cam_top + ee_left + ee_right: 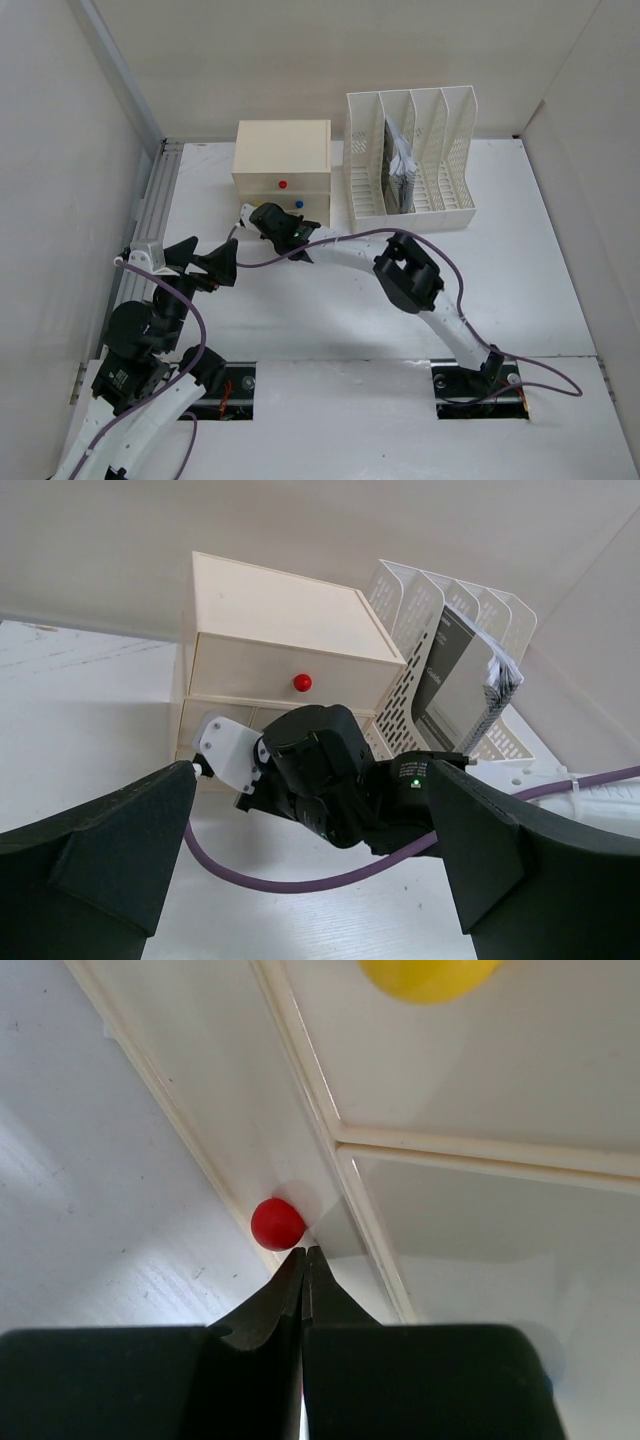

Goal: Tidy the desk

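Note:
The desk (520,270) is a white tabletop with pale walls around it. My right gripper (258,214) reaches to the lower middle front of the cream drawer box (281,158). In the right wrist view its fingers are shut (303,1253), holding nothing, with the tips right beside a small red knob (277,1223) on the box front. My left gripper (207,262) is open and empty, a little left of the right gripper and pointing at it. In the left wrist view (312,780) the right gripper's black body sits between its fingers.
A white slotted file rack (455,160) stands right of the drawer box with a booklet (400,165) in a middle slot. The box also has a red knob (283,184), a blue knob (299,204) and a yellow knob (430,975). A purple cable (350,238) runs along the right arm.

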You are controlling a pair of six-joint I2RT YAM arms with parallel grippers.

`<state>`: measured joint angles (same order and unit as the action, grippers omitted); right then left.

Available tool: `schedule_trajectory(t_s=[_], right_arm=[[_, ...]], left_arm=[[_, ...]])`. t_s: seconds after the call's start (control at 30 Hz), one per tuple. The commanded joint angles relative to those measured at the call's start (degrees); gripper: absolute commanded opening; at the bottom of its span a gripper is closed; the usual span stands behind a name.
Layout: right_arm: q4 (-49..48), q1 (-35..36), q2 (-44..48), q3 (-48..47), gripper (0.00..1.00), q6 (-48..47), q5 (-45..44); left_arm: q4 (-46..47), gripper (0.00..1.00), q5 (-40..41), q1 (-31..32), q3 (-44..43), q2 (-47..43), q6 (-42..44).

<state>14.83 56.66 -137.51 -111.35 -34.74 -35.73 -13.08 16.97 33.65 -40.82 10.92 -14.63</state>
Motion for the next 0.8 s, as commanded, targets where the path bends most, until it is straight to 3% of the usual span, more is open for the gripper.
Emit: schedule_trajectory(t_s=[0.0,0.07,0.13,0.17,0.2,0.23,0.27,0.3,0.33,0.37,0.43,0.5,0.57,0.6,0.63,0.67,0.77], right_arm=[[-6.1,-2.0,-0.7,-2.4,0.00,-1.5,-5.5],[-4.0,-2.0,1.8,-0.5,0.00,-2.8,3.6],[6.7,-2.0,6.3,-0.5,0.00,-4.5,13.9],[11.5,-2.0,8.3,-0.5,0.00,-7.0,31.5],[20.0,-2.0,10.2,-0.5,0.03,-9.2,40.2],[24.1,-2.5,12.1,0.2,0.12,-13.9,48.6],[28.6,-2.5,15.0,-0.4,0.22,-16.6,63.1],[32.9,-3.3,15.9,-1.1,0.49,-18.7,67.9],[39.1,-3.3,16.5,-3.4,0.56,-19.5,70.6],[41.2,-3.3,17.5,-4.5,0.62,-19.5,71.8],[43.5,-3.8,19.1,-6.0,0.86,-17.7,71.8],[41.3,-5.4,23.5,-5.3,1.00,-10.8,69.2],[35.8,-7.2,26.9,-2.8,1.00,-5.9,62.9],[32.2,-7.2,31.5,-0.6,1.00,2.8,58.8],[28.2,-7.8,34.2,2.2,1.00,6.8,48.2],[20.8,-7.8,36.9,5.0,1.00,9.6,43.2],[10.9,-7.8,47.5,16.9,1.00,13.2,26.7]], left_arm=[[2.3,0.99,-0.3,-0.3,0.1,0.3,0.0],[2.3,0.99,-0.3,-0.3,0.1,0.3,0.0],[2.3,0.99,-0.3,-0.3,0.1,0.3,0.0],[2.3,0.99,-0.3,-0.3,0.1,0.3,0.0],[2.3,0.99,-0.3,-0.3,0.1,0.3,0.0],[2.3,0.99,-0.3,-0.3,0.1,0.3,0.0],[2.3,0.99,-0.3,-0.3,0.1,0.3,0.0],[2.3,0.99,-0.3,-0.3,0.1,0.3,0.0],[2.3,0.99,-0.3,-0.3,0.1,0.3,0.0],[2.3,0.99,-0.3,-0.3,0.1,0.3,0.0],[2.3,0.99,-0.3,-0.3,0.1,0.3,0.0],[2.9,0.99,0.2,-0.3,0.1,-0.2,0.0],[2.9,0.99,0.3,-0.3,0.1,-0.8,0.0],[2.9,0.99,0.3,-0.3,0.6,-0.8,0.0],[2.9,0.99,0.9,-0.3,0.7,-0.8,0.0],[2.9,0.99,0.9,-0.3,0.7,-0.8,0.0],[2.9,0.99,0.9,-0.3,0.7,-0.8,0.0]])
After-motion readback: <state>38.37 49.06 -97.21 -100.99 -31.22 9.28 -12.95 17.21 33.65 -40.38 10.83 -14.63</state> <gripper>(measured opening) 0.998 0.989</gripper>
